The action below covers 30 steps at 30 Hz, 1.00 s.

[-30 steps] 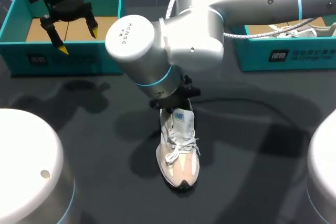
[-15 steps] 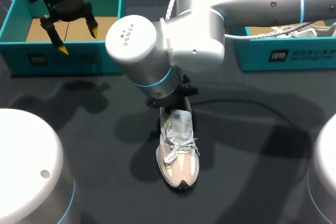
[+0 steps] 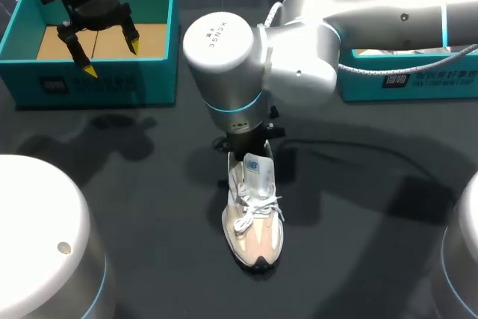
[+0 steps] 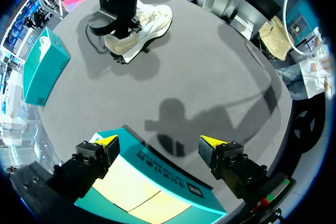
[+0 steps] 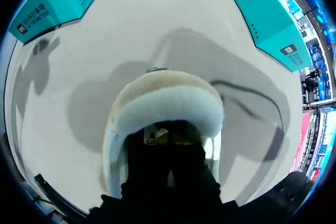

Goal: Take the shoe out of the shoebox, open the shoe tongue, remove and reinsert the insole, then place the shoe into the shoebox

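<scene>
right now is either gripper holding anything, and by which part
The left gripper holds nothing, open over the teal cardboard shoebox. The right gripper is inside the white and beige sneaker at its collar; a hold cannot be told.

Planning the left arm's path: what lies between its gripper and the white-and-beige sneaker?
Left wrist view: the teal cardboard shoebox wall under the left gripper, then bare dark table to the white-and-beige sneaker.

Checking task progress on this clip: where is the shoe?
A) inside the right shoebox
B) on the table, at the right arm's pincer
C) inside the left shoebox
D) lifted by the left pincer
B: the shoe stands on the table with the right pincer at its opening; the left pincer hangs open over the left shoebox.
</scene>
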### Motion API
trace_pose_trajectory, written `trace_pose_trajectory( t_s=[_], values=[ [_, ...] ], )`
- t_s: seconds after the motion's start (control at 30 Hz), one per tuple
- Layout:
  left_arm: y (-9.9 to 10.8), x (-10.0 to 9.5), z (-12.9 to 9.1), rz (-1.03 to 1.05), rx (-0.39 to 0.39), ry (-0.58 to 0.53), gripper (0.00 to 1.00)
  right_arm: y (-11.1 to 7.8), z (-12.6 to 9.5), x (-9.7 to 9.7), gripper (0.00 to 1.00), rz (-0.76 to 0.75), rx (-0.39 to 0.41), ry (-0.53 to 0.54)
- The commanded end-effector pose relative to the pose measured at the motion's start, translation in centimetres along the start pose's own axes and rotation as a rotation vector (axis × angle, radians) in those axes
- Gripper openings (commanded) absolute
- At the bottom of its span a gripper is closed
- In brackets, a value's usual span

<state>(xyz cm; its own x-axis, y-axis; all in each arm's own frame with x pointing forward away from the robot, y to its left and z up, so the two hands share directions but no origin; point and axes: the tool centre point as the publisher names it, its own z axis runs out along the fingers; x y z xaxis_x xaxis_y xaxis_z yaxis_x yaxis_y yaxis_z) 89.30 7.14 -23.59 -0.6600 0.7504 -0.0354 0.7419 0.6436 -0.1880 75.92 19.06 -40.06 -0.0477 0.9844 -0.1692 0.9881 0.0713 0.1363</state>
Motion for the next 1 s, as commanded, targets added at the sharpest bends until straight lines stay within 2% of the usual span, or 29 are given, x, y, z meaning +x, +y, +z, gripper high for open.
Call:
trace_pose_trajectory(
  t_s=[0.03, 0.2, 0.4, 0.73, 0.8, 1.0],
  values=[
    [0.0, 0.0, 0.0, 0.0, -0.002, 0.002, 1.0, -1.1, 1.5, 0.0, 0.0, 0.01, 0.015, 0.034],
    [0.0, 0.0, 0.0, 0.0, -0.002, 0.002, 1.0, -2.0, -0.2, 0.0, 0.0, 0.014, 0.033, 0.04],
    [0.0, 0.0, 0.0, 0.0, -0.002, 0.002, 1.0, -1.6, -3.2, -0.1, 0.0, 0.003, 0.103, 0.058],
    [0.0, 0.0, 0.0, 0.0, -0.002, 0.002, 1.0, -2.5, -4.3, -0.8, 0.0, 0.025, 0.273, 0.139],
    [0.0, 0.0, 0.0, 0.0, -0.002, 0.002, 1.0, -2.8, -4.2, -0.8, 0.11, 0.023, 0.303, 0.158],
    [0.0, 0.0, 0.0, 0.0, -0.002, 0.002, 1.0, -2.9, -4.5, 0.1, 0.16, 0.019, 0.329, 0.162]
  ],
)
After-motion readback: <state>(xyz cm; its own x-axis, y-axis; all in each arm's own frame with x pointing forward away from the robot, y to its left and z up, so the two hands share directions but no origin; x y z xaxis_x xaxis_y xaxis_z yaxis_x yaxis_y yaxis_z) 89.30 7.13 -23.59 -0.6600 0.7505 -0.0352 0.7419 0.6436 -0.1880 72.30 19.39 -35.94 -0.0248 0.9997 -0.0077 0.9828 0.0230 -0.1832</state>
